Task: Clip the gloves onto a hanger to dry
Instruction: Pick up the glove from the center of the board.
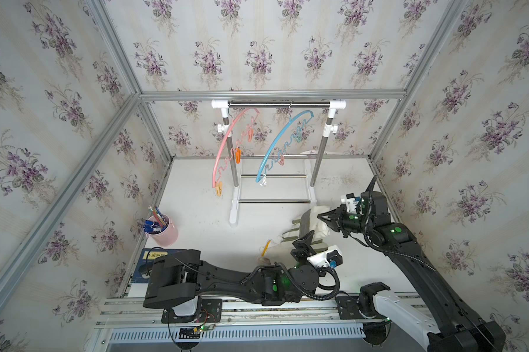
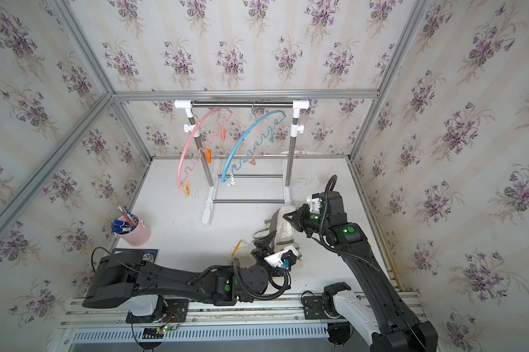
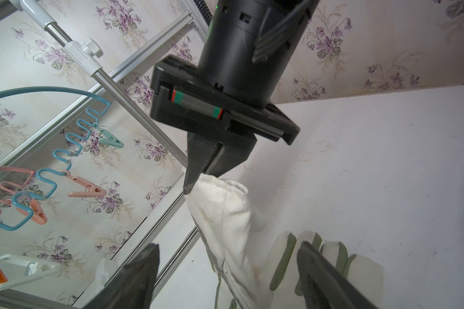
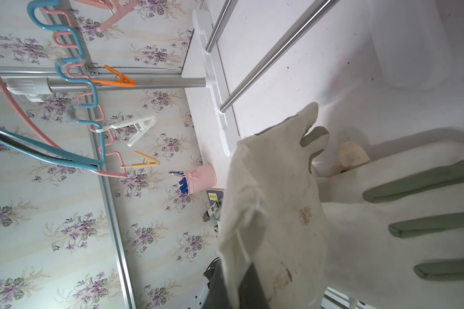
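Note:
My right gripper (image 1: 319, 217) (image 4: 238, 278) is shut on the cuff of an off-white canvas glove (image 4: 273, 187) (image 3: 225, 214), holding it up off the table. The glove hangs down between the fingers of my left gripper (image 3: 228, 246) (image 1: 305, 240), which stands open, one finger on each side of it. A second canvas glove (image 4: 386, 214) with green finger patches lies flat on the table below. A knit glove with a yellow cuff edge (image 1: 267, 247) lies beside my left wrist. A pink hanger (image 1: 223, 146) and a blue hanger (image 1: 275, 140) hang on the rack bar, each carrying clips.
The drying rack (image 1: 280, 104) stands at the back of the table, with its white feet and low cross rods reaching toward the gloves. A pink cup of pens (image 1: 162, 231) and a dark book (image 1: 153, 254) sit at the left. Papered walls enclose three sides.

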Tool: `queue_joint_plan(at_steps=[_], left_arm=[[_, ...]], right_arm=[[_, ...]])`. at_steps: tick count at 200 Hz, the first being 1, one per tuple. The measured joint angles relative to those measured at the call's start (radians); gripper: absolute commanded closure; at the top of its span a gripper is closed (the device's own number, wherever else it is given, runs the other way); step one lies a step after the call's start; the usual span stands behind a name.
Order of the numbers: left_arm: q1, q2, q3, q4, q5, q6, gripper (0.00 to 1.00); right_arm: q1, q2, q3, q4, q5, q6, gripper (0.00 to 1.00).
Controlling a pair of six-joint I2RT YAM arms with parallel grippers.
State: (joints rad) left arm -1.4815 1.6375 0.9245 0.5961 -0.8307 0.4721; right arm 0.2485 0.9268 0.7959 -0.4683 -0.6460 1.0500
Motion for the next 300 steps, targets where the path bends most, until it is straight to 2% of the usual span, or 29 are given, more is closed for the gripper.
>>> queue_joint_plan(at_steps=[20,55,91,111,114,130,169,218,235,246,255,261,277,300], left_arm=[[0.000,0.041,0.015,0.037,-0.015,0.000,0.29],[0.003,0.100,0.041,0.078,-0.051,0.010,0.33],[0.013,0.134,0.051,0.150,-0.116,0.040,0.41],[0.019,0.158,0.056,0.210,-0.156,0.082,0.44],[0.021,0.162,0.057,0.219,-0.160,0.089,0.48],[0.024,0.186,0.064,0.271,-0.181,0.130,0.53],[0.025,0.232,0.074,0.370,-0.210,0.212,0.57],[0.036,0.237,0.081,0.427,-0.227,0.259,0.84],[0.039,0.229,0.082,0.424,-0.239,0.266,0.96],[0.040,0.217,0.082,0.414,-0.243,0.269,1.00],[0.041,0.201,0.078,0.401,-0.242,0.270,1.00],[0.043,0.187,0.072,0.392,-0.238,0.267,1.00],[0.043,0.135,0.048,0.345,-0.227,0.240,1.00],[0.047,0.013,0.001,0.216,-0.183,0.173,1.00]], right_arm=[[0.000,-0.011,-0.006,0.002,0.005,0.032,1.00],[0.000,-0.038,-0.011,0.000,0.003,0.073,1.00],[0.000,-0.053,-0.011,-0.004,-0.008,0.089,1.00],[0.000,-0.056,-0.011,-0.006,-0.020,0.095,1.00],[0.000,-0.057,-0.011,-0.007,-0.022,0.095,1.00],[0.000,-0.059,-0.012,-0.008,-0.025,0.098,1.00],[0.000,-0.063,-0.012,-0.008,-0.044,0.100,1.00],[0.000,-0.063,-0.010,-0.006,-0.055,0.101,1.00],[0.000,-0.064,-0.012,-0.004,-0.055,0.101,1.00],[0.000,-0.063,-0.013,-0.004,-0.054,0.100,0.85],[0.000,-0.063,-0.013,-0.005,-0.055,0.098,0.56],[0.000,-0.062,-0.010,-0.009,-0.053,0.093,0.44],[0.000,-0.053,0.015,-0.035,-0.031,0.046,0.29],[0.001,-0.033,0.106,-0.091,0.035,-0.067,0.23]])
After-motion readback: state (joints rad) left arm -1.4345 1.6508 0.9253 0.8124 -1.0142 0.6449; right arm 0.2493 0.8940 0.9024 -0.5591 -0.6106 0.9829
